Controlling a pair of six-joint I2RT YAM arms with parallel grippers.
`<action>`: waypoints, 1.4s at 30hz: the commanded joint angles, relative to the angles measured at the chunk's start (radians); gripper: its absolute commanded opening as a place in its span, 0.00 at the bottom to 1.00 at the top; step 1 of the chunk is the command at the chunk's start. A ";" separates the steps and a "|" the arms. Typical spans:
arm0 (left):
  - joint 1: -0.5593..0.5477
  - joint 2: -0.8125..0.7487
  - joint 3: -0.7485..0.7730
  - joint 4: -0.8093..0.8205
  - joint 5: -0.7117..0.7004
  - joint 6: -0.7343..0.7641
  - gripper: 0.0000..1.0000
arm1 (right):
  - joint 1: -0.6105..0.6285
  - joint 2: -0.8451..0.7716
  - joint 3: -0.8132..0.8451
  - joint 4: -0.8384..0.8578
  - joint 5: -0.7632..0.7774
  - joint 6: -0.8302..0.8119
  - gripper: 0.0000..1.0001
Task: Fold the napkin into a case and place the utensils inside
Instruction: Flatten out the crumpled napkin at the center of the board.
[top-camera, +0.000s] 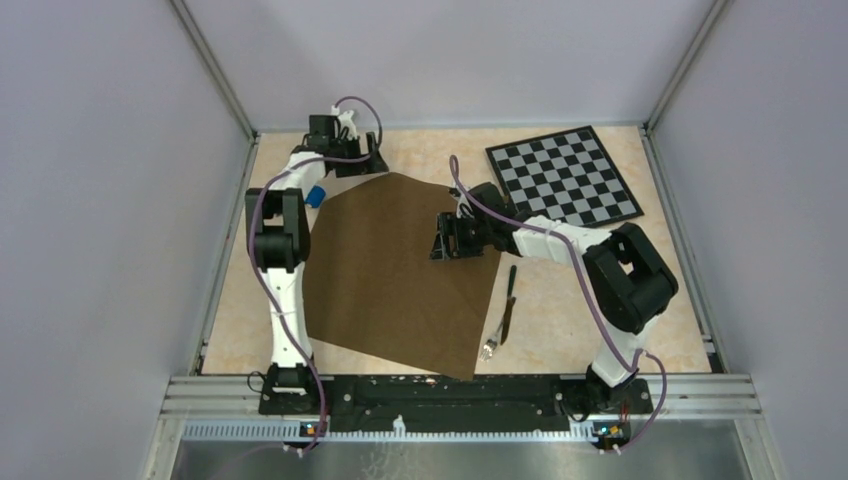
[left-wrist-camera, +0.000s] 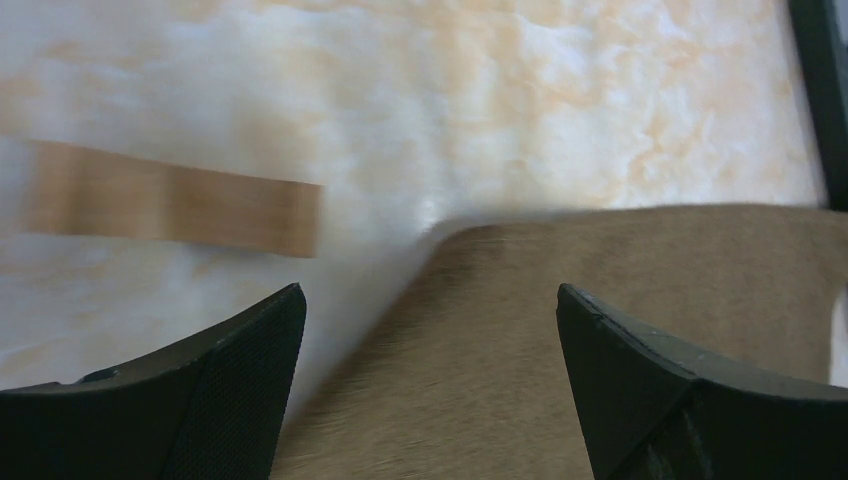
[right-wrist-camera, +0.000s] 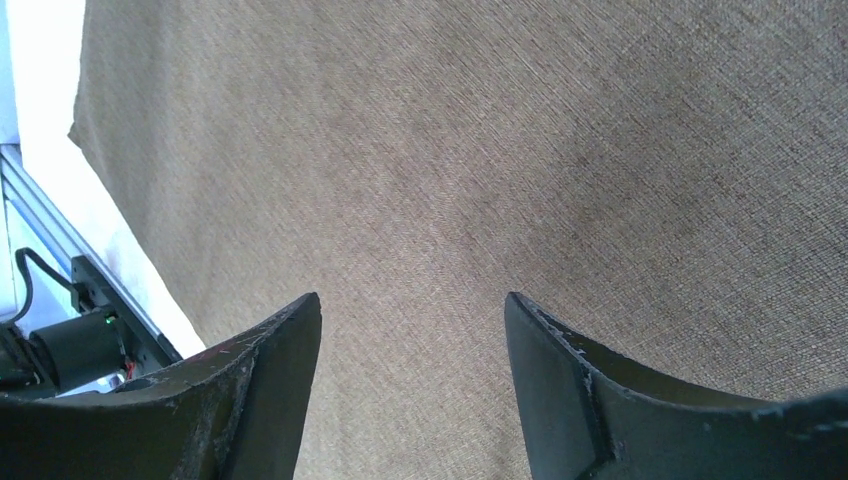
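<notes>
A pale, marbled beige table (top-camera: 550, 340) stands inside plain grey-lilac walls (top-camera: 100, 200). Slanting metal posts (top-camera: 215, 65) mark the back corners, and a silver rail (top-camera: 700, 385) runs along the near edge. The light is soft and even.

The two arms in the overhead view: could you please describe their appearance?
Both the left arm and right arm have white links, black joints and looping purple cables. The left hand and right hand have black wedge-shaped fingers.

We saw the left arm (top-camera: 287, 325) and right arm (top-camera: 555, 237), white with black joints, purple cables (top-camera: 356, 98), and black fingers (left-wrist-camera: 230, 390).
</notes>
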 joint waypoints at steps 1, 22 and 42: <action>-0.036 -0.043 -0.045 0.019 0.106 0.008 0.97 | -0.015 0.026 0.038 0.045 -0.025 0.001 0.66; -0.379 -0.803 -0.794 0.101 -0.177 -0.213 0.89 | -0.066 -0.019 -0.061 0.107 -0.040 0.039 0.63; -0.291 -0.458 -0.483 -0.251 -0.662 -0.255 0.97 | -0.081 -0.032 -0.093 0.146 -0.054 0.038 0.62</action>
